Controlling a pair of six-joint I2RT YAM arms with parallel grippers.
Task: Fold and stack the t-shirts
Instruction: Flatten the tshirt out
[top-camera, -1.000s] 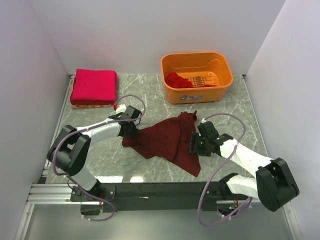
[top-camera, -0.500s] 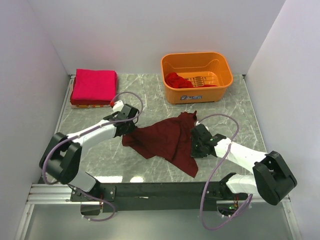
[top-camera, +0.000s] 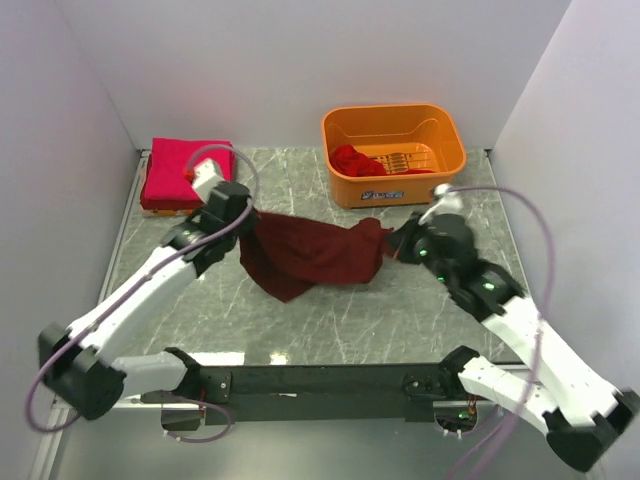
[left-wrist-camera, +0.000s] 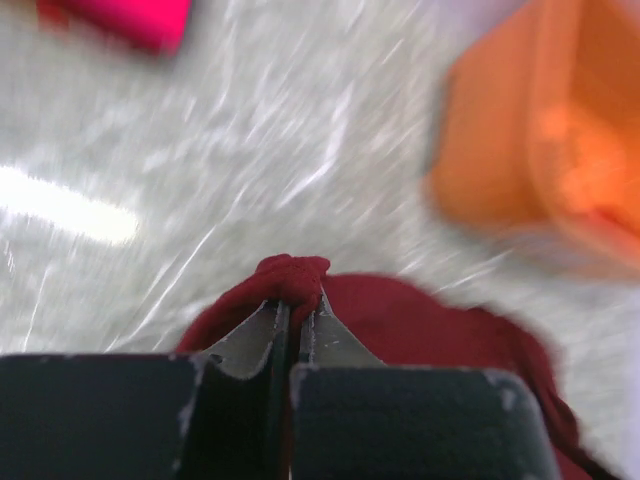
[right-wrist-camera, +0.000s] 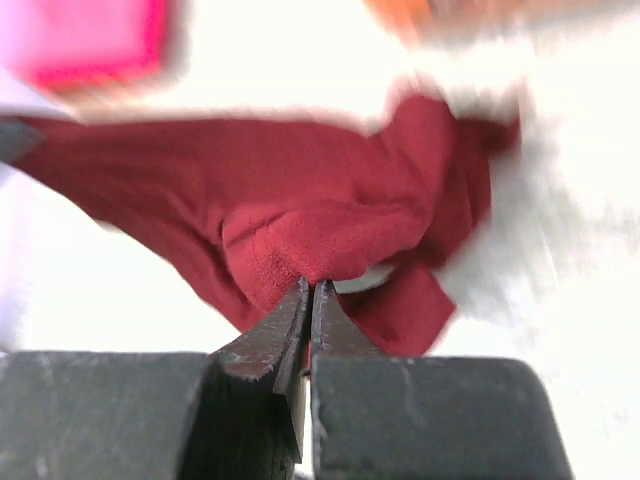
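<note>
A dark maroon t-shirt (top-camera: 310, 255) hangs stretched between my two grippers above the middle of the table. My left gripper (top-camera: 248, 218) is shut on its left corner, a bunched fold (left-wrist-camera: 292, 276) pinched at the fingertips. My right gripper (top-camera: 392, 243) is shut on the right end, cloth (right-wrist-camera: 320, 240) gathered just past the tips. A folded bright pink-red t-shirt (top-camera: 183, 172) lies at the back left. A brighter red t-shirt (top-camera: 355, 159) sits crumpled in the orange basket (top-camera: 440, 135).
The orange basket stands at the back centre-right, close behind the right gripper. The folded shirt rests on other folded cloths at the left wall. White walls close in the table on three sides.
Both arms have lifted and moved back and apart, raising the maroon shirt off the table and stretching it. The right gripper has shut on the cloth.
</note>
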